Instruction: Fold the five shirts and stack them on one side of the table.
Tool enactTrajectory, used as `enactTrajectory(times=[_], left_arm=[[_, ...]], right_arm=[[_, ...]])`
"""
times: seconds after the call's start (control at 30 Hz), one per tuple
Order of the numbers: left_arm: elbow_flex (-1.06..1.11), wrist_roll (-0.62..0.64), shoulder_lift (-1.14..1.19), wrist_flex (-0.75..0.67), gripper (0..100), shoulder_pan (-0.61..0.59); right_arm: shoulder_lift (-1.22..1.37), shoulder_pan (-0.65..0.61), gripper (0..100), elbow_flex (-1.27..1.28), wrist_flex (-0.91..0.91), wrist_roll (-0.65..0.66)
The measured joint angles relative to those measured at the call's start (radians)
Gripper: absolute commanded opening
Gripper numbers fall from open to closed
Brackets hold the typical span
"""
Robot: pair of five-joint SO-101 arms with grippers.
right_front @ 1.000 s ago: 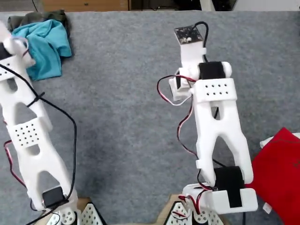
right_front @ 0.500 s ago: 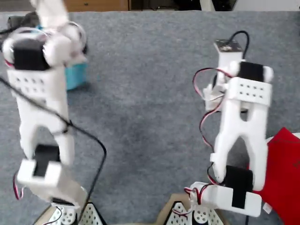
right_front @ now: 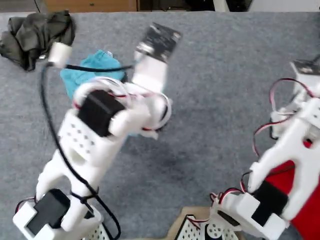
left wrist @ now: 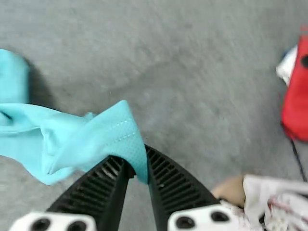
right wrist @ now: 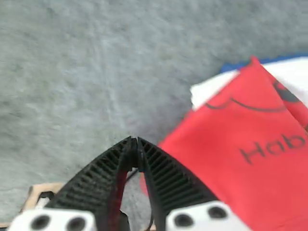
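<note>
Teal shirt (left wrist: 72, 139) is pinched by one edge in the L gripper (left wrist: 138, 161), jaws narrow on the cloth, the rest over the grey table (left wrist: 192, 72) toward its far left. R gripper (right wrist: 133, 142) is closed on nothing, just beside the red shirt (right wrist: 240, 144), which lies on a white one (right wrist: 211, 89) at the right edge. Count: 2 arms, 4 shirts, i.e. 1 teal, 1 red, 1 white, 1 dark shirt (right_front: 35, 32) bunched in the far-left corner.

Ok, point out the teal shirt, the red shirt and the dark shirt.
teal shirt (left wrist: 72, 139), left wrist view, bunched middle.
red shirt (right wrist: 231, 127), right wrist view, flat front.
dark shirt (right_front: 35, 32), high view, crumpled middle.
</note>
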Motion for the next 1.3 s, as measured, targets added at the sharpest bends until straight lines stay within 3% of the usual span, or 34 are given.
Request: enactTrajectory(times=[0.2, 0.6, 0.83, 0.97, 1.07, 1.3], left_arm=[[0.144, -0.005, 0.0, 0.0, 2, 0.078], [0.15, -0.038, 0.0, 0.0, 2, 0.232], [0.149, -0.038, 0.0, 0.0, 6, 0.245], [0.098, -0.034, -0.018, 0.0, 15, 0.169], [0.04, 0.008, -0.051, 0.0, 19, 0.038], [0.008, 0.026, -0.14, 0.0, 20, -0.31]], right_arm=[[0.0, 0.051, 0.7, 0.071, 0.023, 0.023], [0.0, 0.052, 0.6, 0.123, 0.023, 0.031], [0.0, 0.046, 0.6, 0.126, 0.028, 0.031], [0.0, 0.046, 0.7, 0.126, 0.028, -0.011], [-0.006, 0.031, 0.7, 0.126, 0.028, -0.06], [-0.204, -0.181, 0.7, 0.126, 0.028, -0.123]])
